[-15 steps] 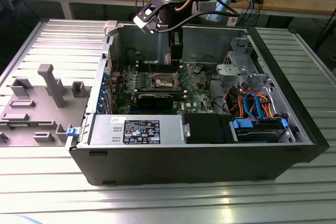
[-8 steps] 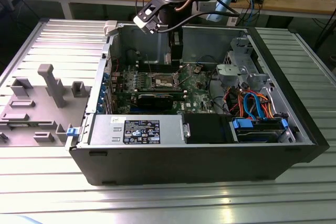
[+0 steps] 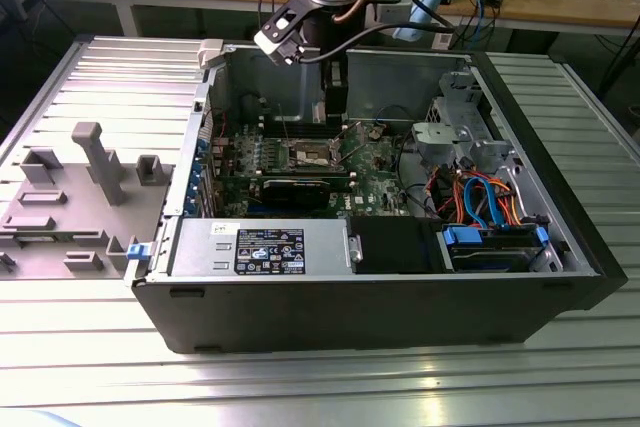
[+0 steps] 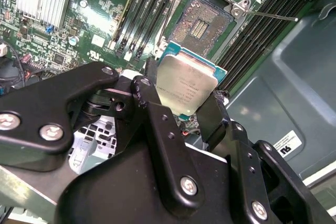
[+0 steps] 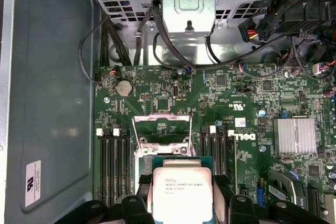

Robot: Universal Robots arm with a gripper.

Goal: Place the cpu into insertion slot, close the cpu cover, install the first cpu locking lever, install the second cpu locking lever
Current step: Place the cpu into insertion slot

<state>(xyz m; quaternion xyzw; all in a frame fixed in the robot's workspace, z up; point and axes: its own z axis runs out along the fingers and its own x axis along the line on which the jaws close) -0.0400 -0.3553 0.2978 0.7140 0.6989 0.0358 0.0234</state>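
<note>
The gripper (image 4: 184, 97) is closed on the cpu (image 4: 186, 84), one finger on each side edge. The chip's silver-grey top faces the camera in both wrist views. In the first wrist view the cpu (image 5: 181, 195) sits between the black fingers (image 5: 137, 203) and overlaps the near edge of the insertion slot (image 5: 143, 153).

So the chip is in hand and not in the socket. In the second wrist view the insertion slot (image 4: 202, 23) lies bare, its dark contact field showing and nothing seated in it. The cpu hangs just beside it, apparently clear of the green circuit board (image 4: 79, 30), though how high I cannot tell.

The cpu cover (image 5: 160, 125) is swung up and open, its square frame tilted back from the socket. A thin locking lever (image 4: 273, 17) juts free from the slot's corner across the memory slots (image 4: 262, 9), so it is unlatched.

In the exterior view the arm reaches down into the open computer case (image 3: 350, 297) on the ribbed tabletop (image 3: 300, 387), with the gripper (image 3: 335, 97) above the insertion slot (image 3: 310, 154).

Score so far, as I judge it: the first step is under way and unfinished. The cover is not closed and neither lever is installed.
</note>
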